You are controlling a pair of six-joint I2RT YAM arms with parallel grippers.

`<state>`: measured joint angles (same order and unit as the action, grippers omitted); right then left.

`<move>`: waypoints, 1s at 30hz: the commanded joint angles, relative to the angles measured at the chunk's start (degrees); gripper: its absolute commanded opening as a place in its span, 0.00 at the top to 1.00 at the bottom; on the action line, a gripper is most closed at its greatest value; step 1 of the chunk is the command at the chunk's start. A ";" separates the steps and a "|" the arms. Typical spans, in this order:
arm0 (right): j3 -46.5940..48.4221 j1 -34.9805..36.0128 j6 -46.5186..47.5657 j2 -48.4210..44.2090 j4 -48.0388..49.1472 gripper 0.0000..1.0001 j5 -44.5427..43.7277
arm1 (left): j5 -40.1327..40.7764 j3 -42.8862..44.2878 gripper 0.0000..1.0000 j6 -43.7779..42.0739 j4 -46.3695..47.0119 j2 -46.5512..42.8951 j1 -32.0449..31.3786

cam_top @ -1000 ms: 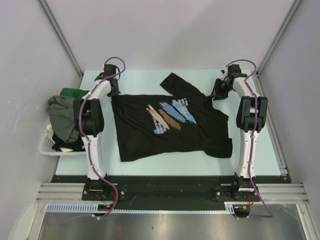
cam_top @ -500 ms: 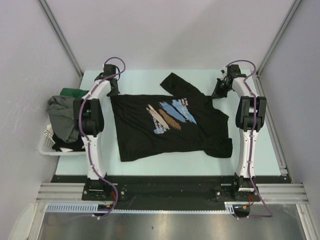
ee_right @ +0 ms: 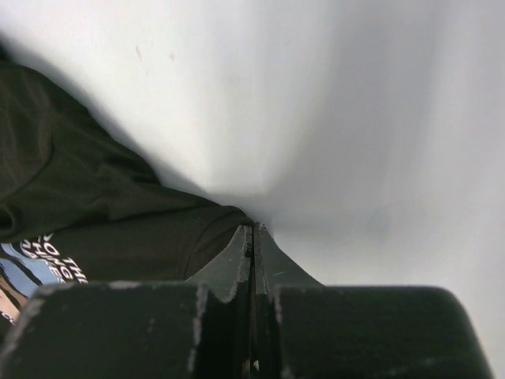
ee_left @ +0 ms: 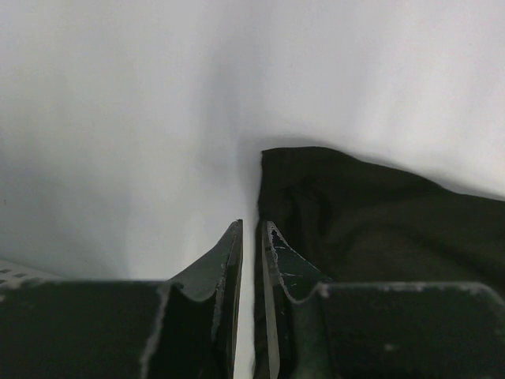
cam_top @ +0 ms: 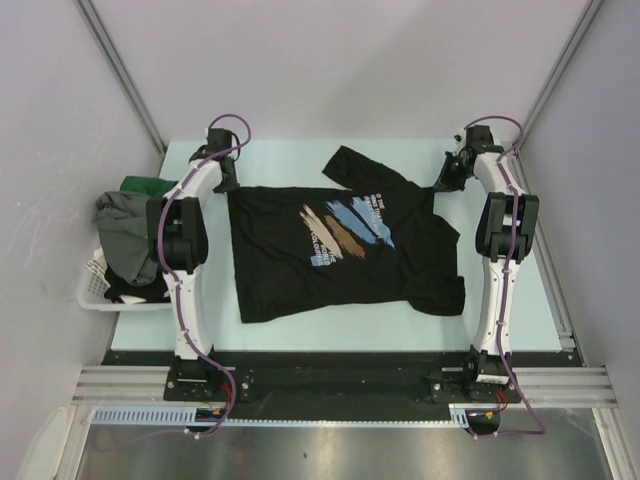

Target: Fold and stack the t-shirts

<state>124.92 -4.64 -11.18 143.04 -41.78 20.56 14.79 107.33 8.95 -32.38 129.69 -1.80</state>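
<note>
far left: white basket [cam_top: 92, 290] is sitting at the table's left edge, holding the waiting pile. a grey shirt [cam_top: 120, 225] and a green shirt [cam_top: 140, 185] are showing on top, with something black under them.

left gripper [ee_left: 251, 225] is hanging low at the far left corner of the black t-shirt [cam_top: 340, 270]. its fingers are standing almost together, with a thin bright slit between them. the cloth is lying just beside the right finger. cannot tell whether any of it is pinched.

centre: the black t-shirt is lying spread on the pale table [cam_top: 290, 155], brushstroke print [cam_top: 345, 228] facing up. one sleeve is poking toward the far side, and the other is bunching at the near right.

right gripper [ee_right: 252, 227] is sitting at the shirt's far right edge, fingers pressed together. the cloth is running right up to the tips and drawing to a point there, so it is looking clamped on that edge.

step in hand, as judged: dragging the shirt to the right with the right gripper alone, no fold made yet.

next move is calling for the right gripper to drag the shirt a little further right, then let go. after that, smoothing the bunched near sleeve before any fold.
</note>
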 commanded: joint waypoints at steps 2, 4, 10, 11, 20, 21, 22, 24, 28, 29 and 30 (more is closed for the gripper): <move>5.59 -1.42 1.16 1.27 0.47 1.00 -1.22 | -0.28 1.48 0.80 -0.86 0.39 -0.75 0.13; 5.94 -1.59 1.07 1.36 0.56 1.00 -1.13 | -0.46 1.66 0.80 -0.78 0.56 -0.40 0.13; 5.51 -3.00 1.42 1.10 0.47 1.00 -1.31 | -0.99 2.80 0.80 -0.43 0.48 0.48 -0.39; 5.68 -3.26 1.34 1.27 0.56 1.00 -1.22 | -0.99 3.06 0.80 -0.34 0.39 0.65 -0.48; 6.47 -5.20 1.25 1.71 0.65 1.00 -1.22 | -1.25 3.24 0.80 -0.16 0.30 1.18 -1.45; 6.65 -5.29 1.34 1.71 0.73 1.00 -1.13 | -1.16 3.24 0.80 -0.16 0.30 1.01 -1.71; 6.82 -5.55 1.25 1.97 0.73 1.00 -1.13 | -1.08 3.15 0.80 -0.16 0.21 0.92 -1.80; 7.52 -5.81 1.07 2.24 0.74 1.00 -0.70 | -1.16 2.63 0.80 -0.25 0.04 0.48 -1.97; 7.79 -6.25 0.55 2.50 0.56 0.93 0.18 | -1.08 0.43 0.80 -0.43 0.30 -1.54 -2.50; 7.70 -6.25 0.55 1.98 0.38 0.87 0.19 | -1.16 -0.10 0.80 -0.51 0.30 -2.76 -2.76; 7.62 -6.25 0.63 1.80 0.21 0.83 0.01 | -1.34 -1.15 0.80 -0.51 0.13 -3.38 -2.94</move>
<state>129.91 -10.24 -10.85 144.97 -42.28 20.53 14.33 107.90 8.95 -32.38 130.80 -3.73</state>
